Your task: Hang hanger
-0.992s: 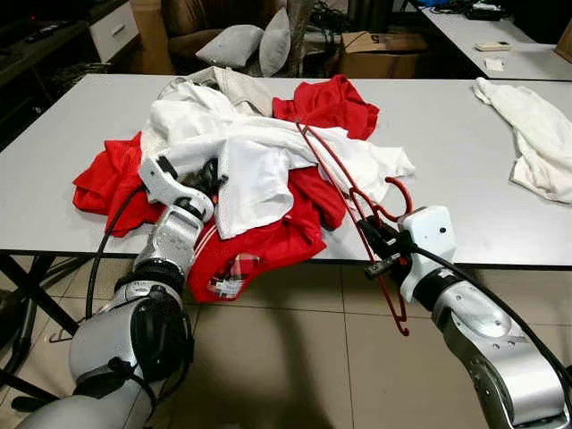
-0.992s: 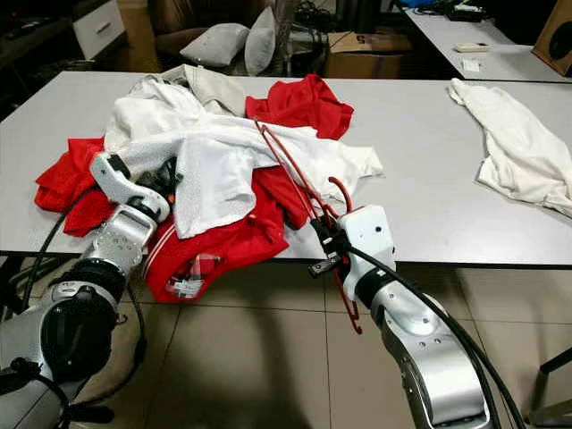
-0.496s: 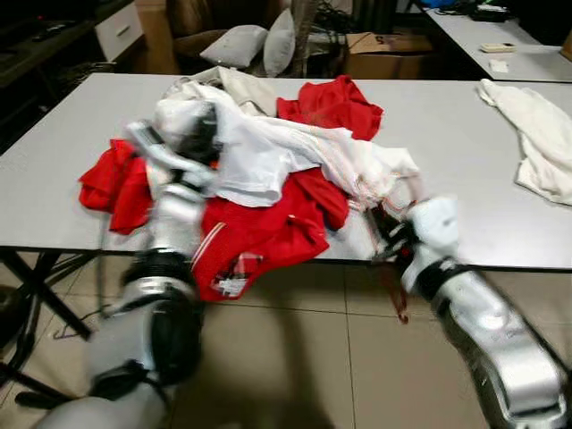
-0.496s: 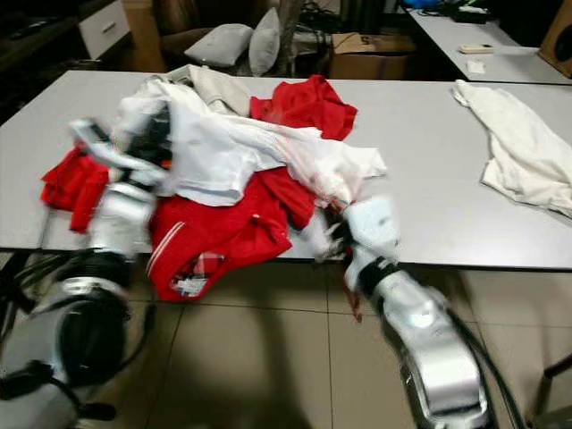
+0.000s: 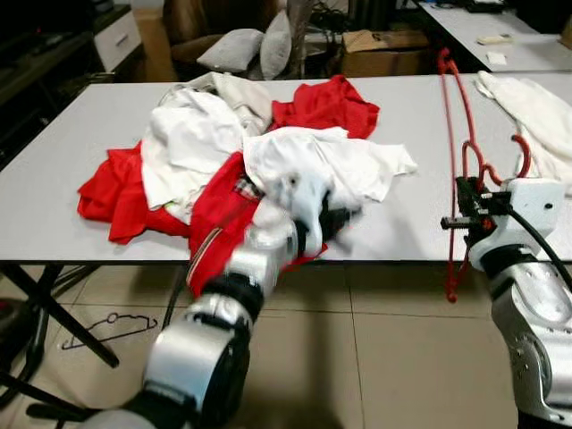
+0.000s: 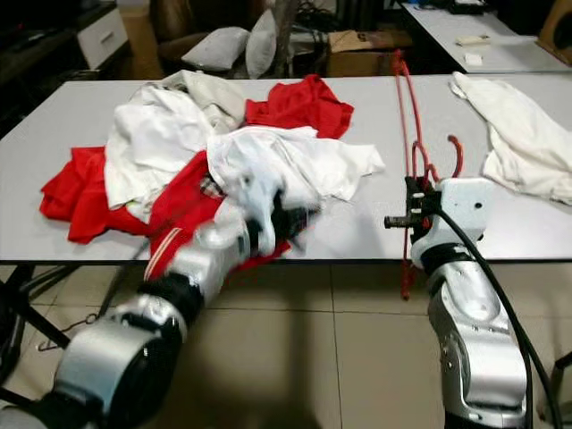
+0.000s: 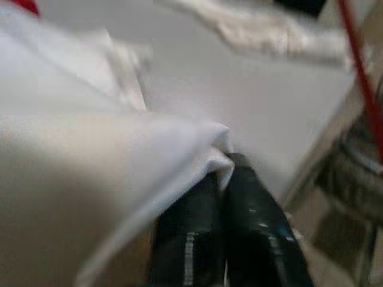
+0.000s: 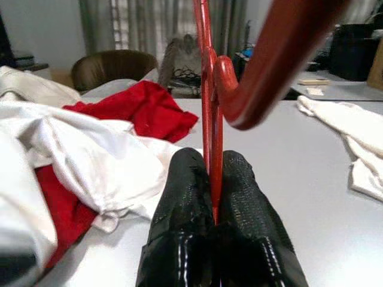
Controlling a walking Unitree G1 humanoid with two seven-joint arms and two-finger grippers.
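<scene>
Two end effector fingers (image 8: 179, 197) clamping red hanger (image 5: 447, 134)

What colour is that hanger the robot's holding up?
Red. The hanger shows best in the right wrist view, pinched in the right gripper.

The hanger (image 5: 449, 170) is bright red, and the right gripper (image 8: 213, 179) has shiny black fingers. The clothes pile (image 5: 241, 161) is a mix of red and white, and another cloth (image 5: 536, 112) is creamy white. The table (image 5: 80, 125) is pale grey, and the floor (image 5: 375, 357) has beige tiles.
</scene>
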